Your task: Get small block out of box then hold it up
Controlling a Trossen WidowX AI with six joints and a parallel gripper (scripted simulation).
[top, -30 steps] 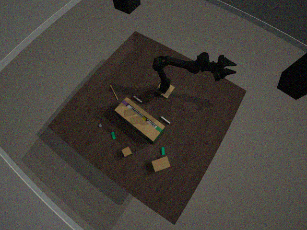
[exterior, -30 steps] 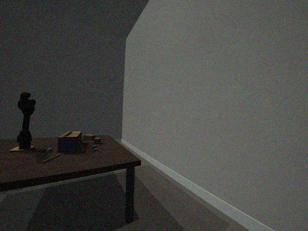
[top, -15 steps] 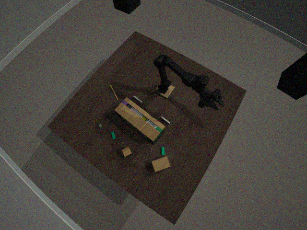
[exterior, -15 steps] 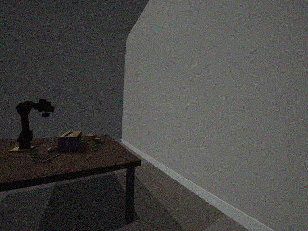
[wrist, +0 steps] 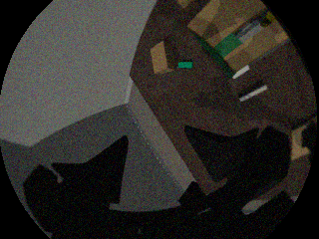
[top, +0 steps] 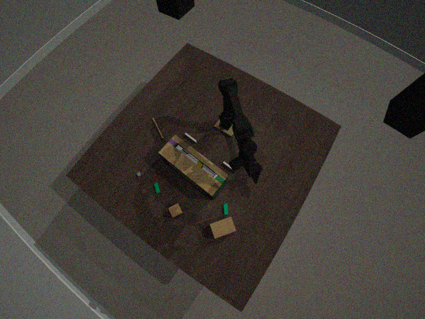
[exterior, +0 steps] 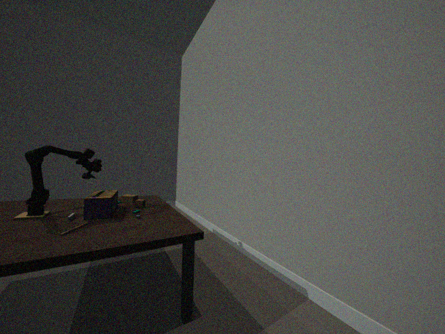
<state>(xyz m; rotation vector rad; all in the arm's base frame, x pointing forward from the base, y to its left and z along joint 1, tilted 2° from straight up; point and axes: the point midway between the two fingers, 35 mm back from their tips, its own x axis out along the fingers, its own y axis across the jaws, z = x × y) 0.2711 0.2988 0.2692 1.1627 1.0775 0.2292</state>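
- The small yellow block [top: 200, 164] sits on the shelf inside the clear-fronted box [top: 192, 167], about midway along it.
- A white bar [top: 227, 165] lies on the table [top: 291, 144] just beside the box's green end.
- The gripper [exterior: 92, 168] hangs over the table beside that end, its claw spread wide and holding nothing.

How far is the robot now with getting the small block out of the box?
Nothing is done yet: the small yellow block sits on the shelf inside the tan clear-fronted box. In hand: the open, empty pincer hangs over the table beside the box. Left: pushing the block out, grasping it, lifting it.
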